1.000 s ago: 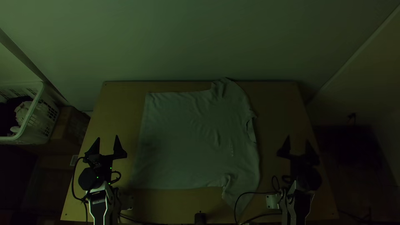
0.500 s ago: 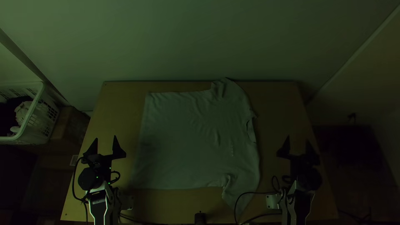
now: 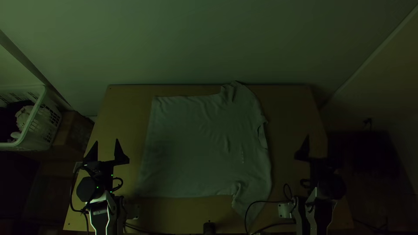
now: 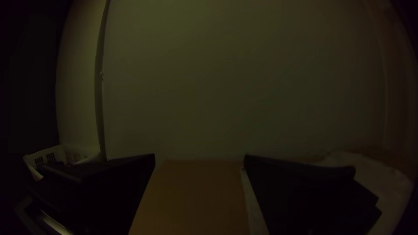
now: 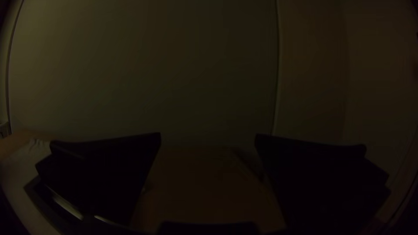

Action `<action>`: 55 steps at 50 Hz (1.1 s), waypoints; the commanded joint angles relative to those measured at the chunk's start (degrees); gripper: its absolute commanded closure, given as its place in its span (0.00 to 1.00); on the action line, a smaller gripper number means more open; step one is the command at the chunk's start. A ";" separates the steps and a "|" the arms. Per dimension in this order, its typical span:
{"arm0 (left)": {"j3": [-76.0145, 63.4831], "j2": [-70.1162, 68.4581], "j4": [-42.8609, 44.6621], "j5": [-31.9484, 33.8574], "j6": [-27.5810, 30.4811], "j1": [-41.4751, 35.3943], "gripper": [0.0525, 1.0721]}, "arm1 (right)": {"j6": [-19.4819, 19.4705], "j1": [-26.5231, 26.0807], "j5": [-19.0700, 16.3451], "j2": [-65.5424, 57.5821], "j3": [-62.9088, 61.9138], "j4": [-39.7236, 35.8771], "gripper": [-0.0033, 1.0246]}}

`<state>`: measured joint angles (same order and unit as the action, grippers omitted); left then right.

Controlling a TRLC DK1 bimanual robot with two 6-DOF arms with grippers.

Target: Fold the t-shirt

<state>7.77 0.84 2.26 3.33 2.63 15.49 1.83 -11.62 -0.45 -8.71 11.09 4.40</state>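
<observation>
In the top view the pale t-shirt (image 3: 200, 143) lies spread on the table, its hem at the left and its sleeves toward the right, with creases near the upper and lower sleeves. My left gripper (image 3: 106, 146) stands open left of the hem, with nothing between its fingers; in the left wrist view my left gripper (image 4: 199, 159) has its fingers wide apart. Right of the shirt is my right gripper (image 3: 319, 143), clear of the cloth. The right wrist view has my right gripper (image 5: 207, 137) open and holding nothing.
A white laundry basket (image 3: 35, 117) with clothes stands beyond the table's left side, near a cardboard box (image 3: 74, 135). Black cables (image 3: 257, 202) loop by the right arm's base, close to the lower sleeve. A wall rises behind the table (image 3: 287, 98).
My left gripper has shifted slightly left and up the picture. My right gripper has moved right and a little up. The t-shirt lies as before.
</observation>
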 commanded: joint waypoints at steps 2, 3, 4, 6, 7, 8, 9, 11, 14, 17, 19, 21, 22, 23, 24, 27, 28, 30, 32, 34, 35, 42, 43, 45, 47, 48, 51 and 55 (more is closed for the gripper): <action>4.62 3.90 1.25 -0.34 0.88 -0.28 0.04 | 0.72 0.72 0.36 -6.41 4.90 2.89 0.04; 5.33 4.78 1.34 -0.34 0.88 -0.28 0.04 | 0.72 0.72 0.36 -7.46 5.61 3.42 0.04; 6.03 5.57 1.34 -0.34 0.88 -0.28 0.04 | 0.72 0.72 0.36 -8.52 6.22 3.86 0.04; 7.35 7.24 1.34 -0.34 0.88 -0.28 0.04 | 0.81 0.72 0.36 -10.27 7.54 4.56 0.04; 8.05 8.04 1.43 -0.34 0.79 -0.28 0.04 | 0.81 0.72 0.36 -11.07 8.24 4.65 0.04; 8.67 8.83 1.60 -0.34 0.71 -0.28 0.04 | 0.81 0.72 0.36 -11.94 9.03 4.74 0.04; 9.37 9.71 1.60 -0.34 0.62 -0.28 0.04 | 0.81 0.72 0.36 -12.91 9.74 4.91 0.04; 10.77 11.38 1.69 -0.34 0.62 -0.28 0.04 | 0.81 0.72 0.36 -15.11 11.41 5.18 0.04; 12.97 14.36 2.22 -0.34 0.35 -0.28 0.04 | 0.81 0.72 0.36 -18.27 13.96 5.26 0.04; 15.70 17.79 2.48 -0.34 0.18 -0.28 0.04 | 0.81 0.72 0.36 -21.52 16.77 5.44 0.04; 17.72 20.16 2.40 -0.34 -0.35 -0.28 0.04 | 0.72 0.72 0.36 -23.46 18.35 5.44 0.04; 19.74 22.45 2.48 -0.34 -0.44 -0.28 0.04 | 0.64 0.72 0.36 -25.30 20.02 5.44 0.04; 20.62 23.59 2.48 -0.34 -0.44 -0.28 0.04 | 0.64 0.72 0.36 -26.09 20.72 5.44 0.04; 21.67 24.65 2.57 -0.34 -0.52 -0.28 0.04 | 0.64 0.72 0.36 -26.89 21.52 5.44 0.04; 22.55 25.70 2.57 -0.34 -0.70 -0.28 0.04 | 0.55 0.72 0.27 -27.59 22.22 5.53 0.04; 25.36 29.04 2.66 -0.34 -1.05 -0.54 0.04 | 0.55 1.16 0.36 -29.87 24.50 5.53 0.04; 26.33 30.18 2.66 -0.34 -1.05 -0.72 0.04 | 0.64 1.42 0.36 -30.67 25.21 5.53 0.04; 28.18 32.29 2.57 -0.34 -1.05 -1.34 0.04 | 0.64 1.86 0.36 -31.90 26.61 5.53 0.04; 29.85 34.23 2.75 -0.34 -1.14 -1.86 0.04 | 0.64 2.12 0.36 -33.57 28.11 5.53 0.04; 31.78 36.25 2.75 -0.34 -1.14 -2.30 0.04 | 0.64 2.30 0.36 -35.15 29.69 5.35 0.04; 32.75 37.13 2.75 -0.34 -1.23 -2.48 0.04 | 0.64 2.30 0.36 -35.76 30.39 5.35 0.04; 38.90 43.89 2.92 -0.34 -1.93 -3.80 0.04 | 0.55 3.71 0.36 -41.04 35.58 5.09 0.04; 39.69 44.60 2.92 -0.52 -2.02 -4.15 0.04 | 0.55 3.88 0.36 -41.83 36.37 5.00 0.04; 41.18 46.09 3.01 -0.96 -1.93 -5.11 0.04 | 0.55 4.32 0.36 -43.41 37.95 4.47 0.04; 42.59 47.59 3.01 -1.05 -1.93 -5.73 0.04 | 0.55 5.11 0.36 -44.82 39.36 4.30 0.04; 43.29 48.38 3.01 -1.05 -1.93 -6.08 0.04 | 0.55 5.29 0.36 -45.61 40.15 4.21 0.04; 45.23 50.31 3.01 -1.05 -1.93 -6.96 0.04 | 0.55 5.73 0.36 -47.80 42.35 3.68 0.04; 48.04 53.39 2.66 -1.14 -1.93 -7.84 0.04 | 0.46 6.87 0.36 -50.79 45.07 3.24 0.04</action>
<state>51.55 51.37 3.99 2.70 1.50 8.69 1.83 -5.93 -0.45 -56.36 52.60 8.12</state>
